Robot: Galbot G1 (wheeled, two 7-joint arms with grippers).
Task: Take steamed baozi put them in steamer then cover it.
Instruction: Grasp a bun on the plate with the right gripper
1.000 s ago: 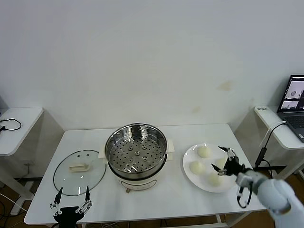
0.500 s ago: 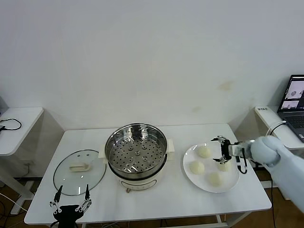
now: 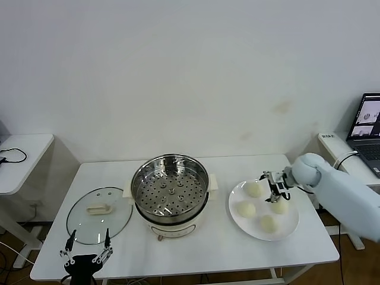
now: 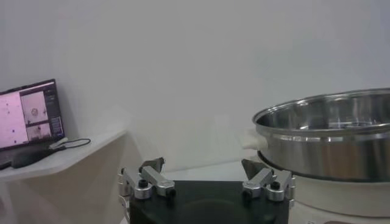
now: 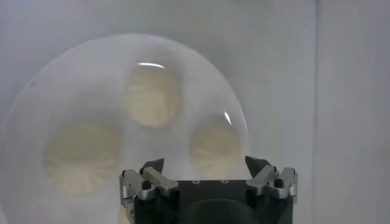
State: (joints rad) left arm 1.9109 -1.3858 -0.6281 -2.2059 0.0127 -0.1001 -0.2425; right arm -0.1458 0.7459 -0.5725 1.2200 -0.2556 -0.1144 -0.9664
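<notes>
**Right pincer spread wide above the plate of buns**

The right pincer (image 3: 273, 189) hangs over the white plate (image 3: 290, 228) on the right part of the bench (image 3: 208, 249), its fingers (image 5: 272, 181) spread wide with nothing between them. It touches no bun; in the right wrist view it looks down on three of the buns (image 5: 152, 95) lying below it on the plate. In the head view four buns (image 3: 246, 209) lie on the plate, one partly hidden behind the pincer. They sit near each other.

The left pincer (image 3: 85, 252) is held up high at the near left edge of the bench, just in front of the lid, fingers (image 4: 148, 181) also wide apart and empty.

The steamer (image 3: 170, 189) stands mid-bench, its holed steel tray bare, no bun inside. The glass lid (image 3: 99, 215) lies flat on the bench to the left of the steamer, its pale handle up, its rim just beside the steamer's side handle.

A laptop (image 3: 367, 133) stands open on a side table to the right; what its screen shows is too small to read. No brand or label can be read on the steamer.
</notes>
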